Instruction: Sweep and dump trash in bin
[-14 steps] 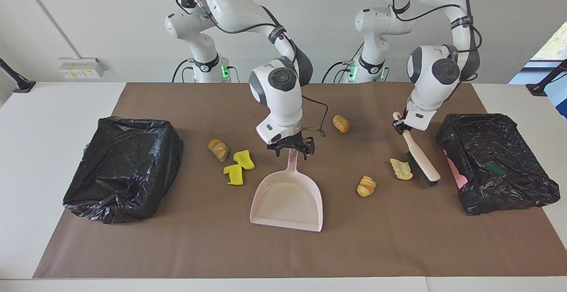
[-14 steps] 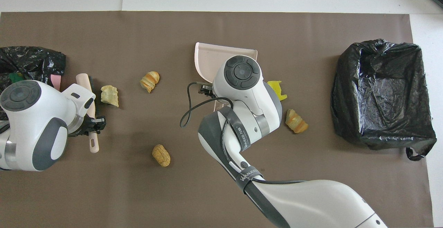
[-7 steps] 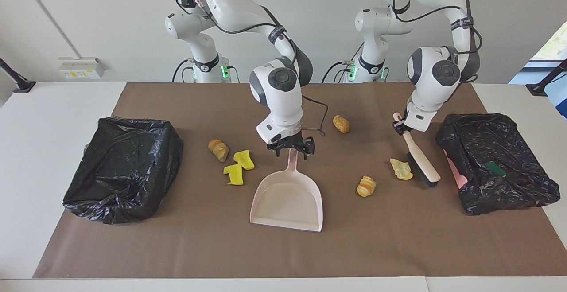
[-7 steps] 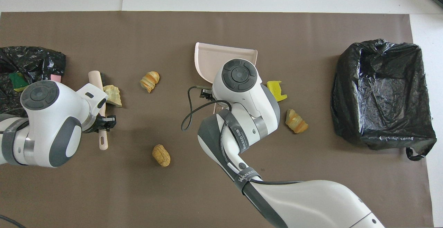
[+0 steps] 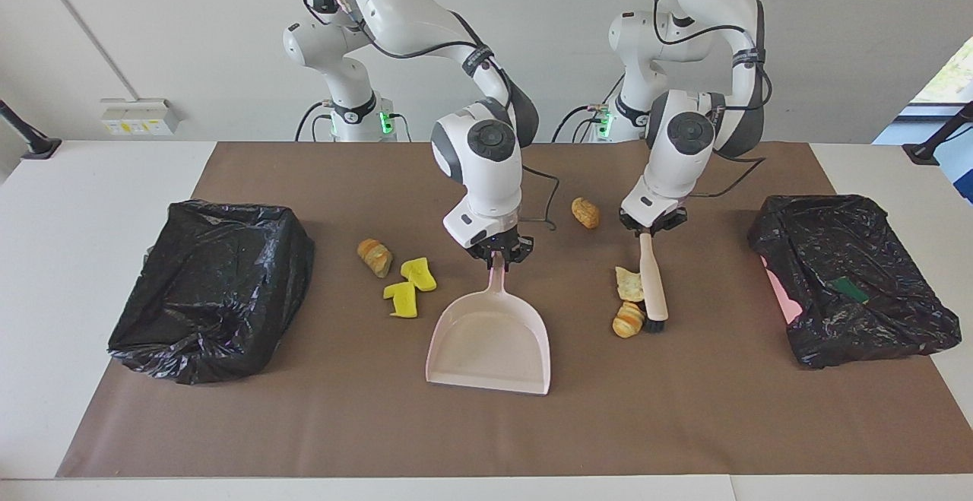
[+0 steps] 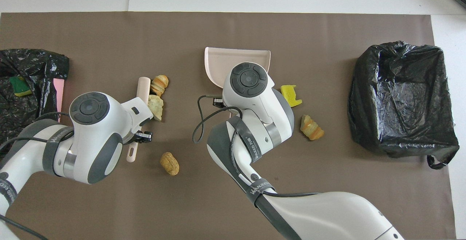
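The pale pink dustpan (image 5: 490,341) lies mid-table, mouth away from the robots. My right gripper (image 5: 498,252) is shut on its handle; its own wrist hides it from overhead. My left gripper (image 5: 651,227) is shut on the beige brush (image 5: 654,288), whose bristle end rests on the mat. Two golden-brown lumps of trash (image 5: 628,282) (image 5: 628,320) touch the brush on the dustpan side. A third lump (image 5: 585,212) lies nearer the robots. A fourth (image 5: 375,256) and two yellow chunks (image 5: 418,273) (image 5: 401,299) lie beside the dustpan, toward the right arm's end.
A black-lined bin (image 5: 213,288) stands at the right arm's end of the brown mat. A second black-lined bin (image 5: 851,280) at the left arm's end holds a green piece. A black cable loops beside the right wrist.
My left arm has swung the brush toward the dustpan, pushing the pale lump up against the other one. My right gripper's fingers have closed on the dustpan handle.
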`<action>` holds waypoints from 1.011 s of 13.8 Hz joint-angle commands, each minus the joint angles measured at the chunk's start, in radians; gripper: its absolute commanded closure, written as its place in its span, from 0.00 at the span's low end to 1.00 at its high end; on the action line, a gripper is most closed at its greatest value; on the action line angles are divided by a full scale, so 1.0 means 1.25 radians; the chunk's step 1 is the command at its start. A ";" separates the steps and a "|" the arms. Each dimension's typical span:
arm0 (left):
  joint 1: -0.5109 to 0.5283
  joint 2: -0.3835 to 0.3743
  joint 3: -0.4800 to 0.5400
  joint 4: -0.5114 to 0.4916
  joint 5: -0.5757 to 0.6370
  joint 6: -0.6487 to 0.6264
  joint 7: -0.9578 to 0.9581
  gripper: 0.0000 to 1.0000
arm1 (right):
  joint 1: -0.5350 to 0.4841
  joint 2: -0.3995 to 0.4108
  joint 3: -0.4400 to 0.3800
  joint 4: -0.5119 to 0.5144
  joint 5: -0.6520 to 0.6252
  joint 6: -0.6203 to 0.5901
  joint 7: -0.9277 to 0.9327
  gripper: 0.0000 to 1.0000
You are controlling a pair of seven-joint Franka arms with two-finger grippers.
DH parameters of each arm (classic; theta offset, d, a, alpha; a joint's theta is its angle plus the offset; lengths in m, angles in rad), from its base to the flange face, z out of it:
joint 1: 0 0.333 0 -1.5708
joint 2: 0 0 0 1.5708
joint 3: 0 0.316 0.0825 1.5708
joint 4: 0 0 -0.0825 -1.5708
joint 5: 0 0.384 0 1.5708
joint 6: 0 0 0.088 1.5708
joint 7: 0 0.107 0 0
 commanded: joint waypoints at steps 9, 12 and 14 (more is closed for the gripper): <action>-0.009 -0.007 0.017 0.009 -0.016 -0.062 0.090 1.00 | -0.121 -0.247 -0.009 -0.171 -0.104 -0.192 -0.937 1.00; 0.007 -0.009 0.015 0.003 -0.018 -0.072 0.098 1.00 | -0.122 -0.238 -0.007 -0.225 -0.110 -0.121 -1.077 1.00; 0.007 -0.009 0.015 0.003 -0.019 -0.080 0.092 1.00 | -0.080 -0.198 -0.004 -0.226 -0.130 -0.079 -1.083 1.00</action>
